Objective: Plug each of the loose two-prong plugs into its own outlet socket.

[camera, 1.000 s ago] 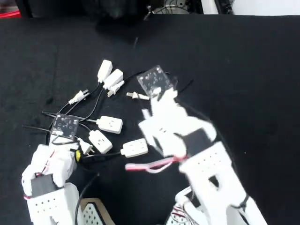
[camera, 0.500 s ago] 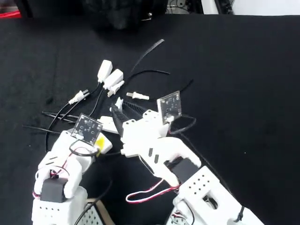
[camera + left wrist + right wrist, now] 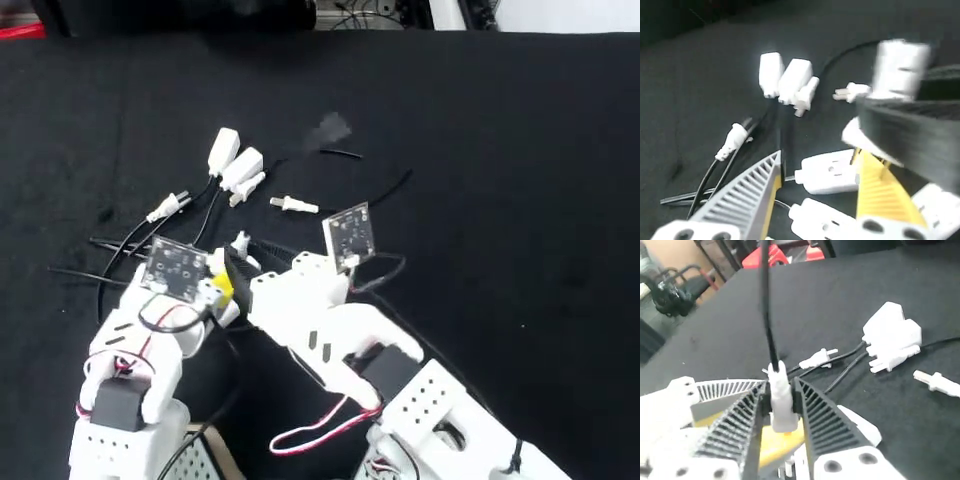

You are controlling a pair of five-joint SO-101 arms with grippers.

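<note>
A: Entry one, right gripper [image 3: 780, 387]: what is held, and why so?
B: A white two-prong plug [image 3: 781, 412] is clamped between both ribbed fingers; it is gripped by its body, so the prong end is judged to be left free for insertion; its black cord [image 3: 765, 300] is led out past the fingertips, away from the work

A: Entry two, left gripper [image 3: 820, 160]?
B: Listed as part open, with nothing grasped; an outlet socket [image 3: 832, 172] lies between the grey finger and the yellow one; contact with it cannot be told; the stance is judged to be a brace, so the socket is not pushed away when the plug is pressed in

A: How is the held plug placed against that socket?
B: Close by, just off the yellow finger, with the right gripper crowded against the left; the plug is not yet seated

A: Remaining stock?
B: A second socket [image 3: 822, 225] lies nearer the left gripper's base; a loose plug [image 3: 293, 205] lies flat beyond both sets of fingertips; a corded plug [image 3: 165, 208] and a pair of white blocks [image 3: 232, 158] lie farther out, untouched; most of the task is judged to be outstanding
</note>
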